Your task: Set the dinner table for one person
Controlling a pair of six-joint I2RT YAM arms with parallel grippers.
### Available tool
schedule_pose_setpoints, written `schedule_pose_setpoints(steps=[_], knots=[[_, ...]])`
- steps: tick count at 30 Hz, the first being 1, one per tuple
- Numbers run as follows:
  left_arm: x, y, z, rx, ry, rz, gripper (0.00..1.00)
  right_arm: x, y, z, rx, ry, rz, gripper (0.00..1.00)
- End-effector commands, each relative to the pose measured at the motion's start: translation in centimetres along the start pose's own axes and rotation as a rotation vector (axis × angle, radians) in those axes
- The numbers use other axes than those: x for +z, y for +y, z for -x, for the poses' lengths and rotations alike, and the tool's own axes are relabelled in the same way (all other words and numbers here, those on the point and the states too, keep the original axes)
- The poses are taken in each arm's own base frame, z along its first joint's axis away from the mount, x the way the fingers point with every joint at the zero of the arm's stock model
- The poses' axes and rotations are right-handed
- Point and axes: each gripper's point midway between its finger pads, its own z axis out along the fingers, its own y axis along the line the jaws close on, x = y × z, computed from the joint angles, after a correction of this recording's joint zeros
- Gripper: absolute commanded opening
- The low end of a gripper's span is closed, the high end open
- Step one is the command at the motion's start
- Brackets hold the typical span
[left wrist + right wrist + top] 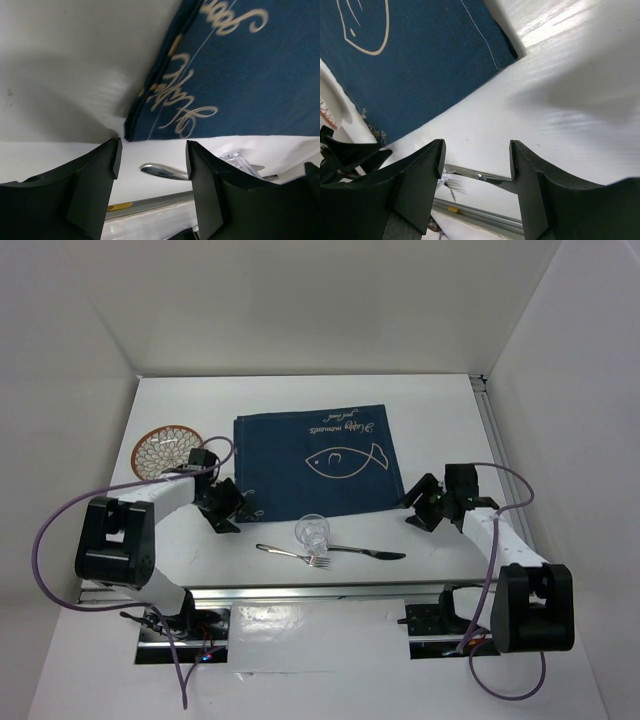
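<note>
From above: the dinner table [440, 410] is the white top under everything. The placemat [315, 455] lies mid-table, its script reading from the far side. Plate [168, 450] sits just left of the placemat, off it, so prob. not yet set. Glass [313, 531] stands upright just near of the placemat's near edge, w/ fork [292, 555] and knife [368, 553] lying roughly end to end nearer again. Nothing is on the placemat, so the task looks barely begun. Left gripper [230, 512] hangs at the placemat's near-left corner, right gripper [418, 510] by its near-right corner.

Left wrist: left gripper [152, 160] has jaws apart w/ nothing btw them, low by the placemat [250, 75] corner. The fork [162, 171] handle end shows through the gap, glass [237, 162] just beside it. The glass could get knocked on a reach for cutlery.

Right wrist: right gripper [476, 160] is also spread and empty, over bare table [560, 100] just off the placemat [420, 65] corner. Knife [480, 176] lies across the gap. Fork tines are close to its end; touching or not, can't tell.
</note>
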Motion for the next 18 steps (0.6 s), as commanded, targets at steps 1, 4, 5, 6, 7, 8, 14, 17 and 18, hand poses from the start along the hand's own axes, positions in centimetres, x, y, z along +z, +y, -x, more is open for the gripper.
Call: schedule_pose_setpoints(steps=[1, 4, 5, 6, 7, 8, 14, 17, 18], knots=[[0.6, -1.0, 2.3, -0.008, -0.067, -0.004, 0.71, 0.7, 2.1, 1.2, 0.025, -0.023, 0.1, 0.65], [1.2, -0.7, 2.8, -0.009, -0.08, 0.011, 0.63, 2.0, 1.4, 1.3, 0.053, -0.02, 0.084, 0.65], [1.5, -0.4, 3.0, -0.021, -0.075, 0.021, 0.6, 2.5, 1.4, 1.5, 0.069, -0.019, 0.084, 0.64], [1.8, -0.3, 3.0, -0.031, -0.072, 0.024, 0.52, 2.9, 1.3, 1.7, 0.07, -0.025, 0.077, 0.64], [1.8, -0.3, 3.0, -0.031, -0.072, 0.024, 0.46, 3.2, 1.0, 1.8, 0.083, -0.028, 0.067, 0.62], [2.0, -0.1, 3.0, -0.034, -0.066, 0.03, 0.37, 3.6, 0.8, 2.1, 0.084, -0.037, 0.057, 0.62], [1.9, -0.5, 3.3, -0.025, -0.065, 0.03, 0.0, 5.2, -0.6, 1.8, 0.122, -0.03, 0.002, 0.61], [1.6, -0.8, 3.8, -0.013, -0.078, 0.031, 0.0, 5.8, -1.2, 2.0, 0.128, -0.05, -0.032, 0.59], [1.4, -1.2, 4.3, 0.003, -0.095, 0.027, 0.0, 6.1, -1.2, 2.0, 0.132, -0.054, -0.035, 0.57]])
